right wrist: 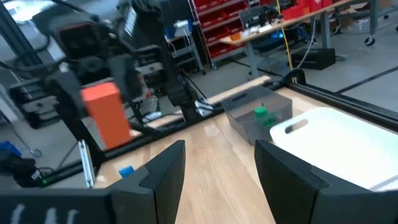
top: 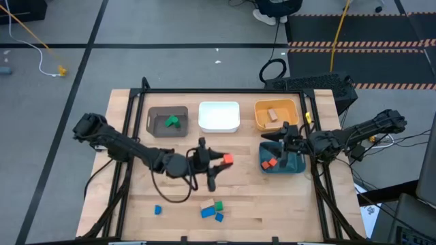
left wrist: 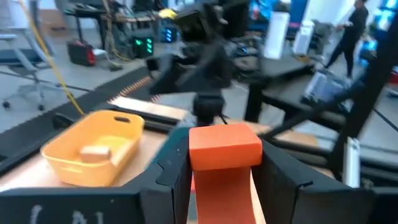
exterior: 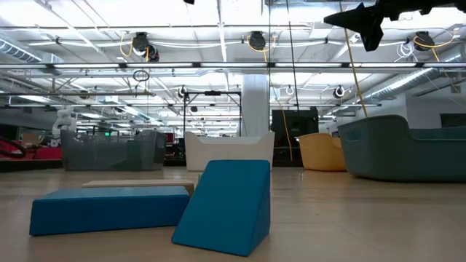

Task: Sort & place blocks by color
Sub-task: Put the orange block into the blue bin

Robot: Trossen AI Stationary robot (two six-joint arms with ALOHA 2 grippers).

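The red-orange block (left wrist: 224, 165) runs off the picture's bottom edge. The left pincer (left wrist: 224, 180) hides its sides. Things in the teal bin (top: 286, 163) are partly hidden by the right arm.

Bright, even light falls from long ceiling strip lights (exterior: 218, 29), which flare white in the low view and wash out the upper room. On the wooden table (top: 129, 204) shadows are soft and short, pooling just under the arms. The left wrist view is smeared with blur (the background figures and racks are still recognisable), though the red-orange block (left wrist: 224, 146) stays fairly crisp. In the right wrist view the dark fingers (right wrist: 165, 171) look crisp-edged.
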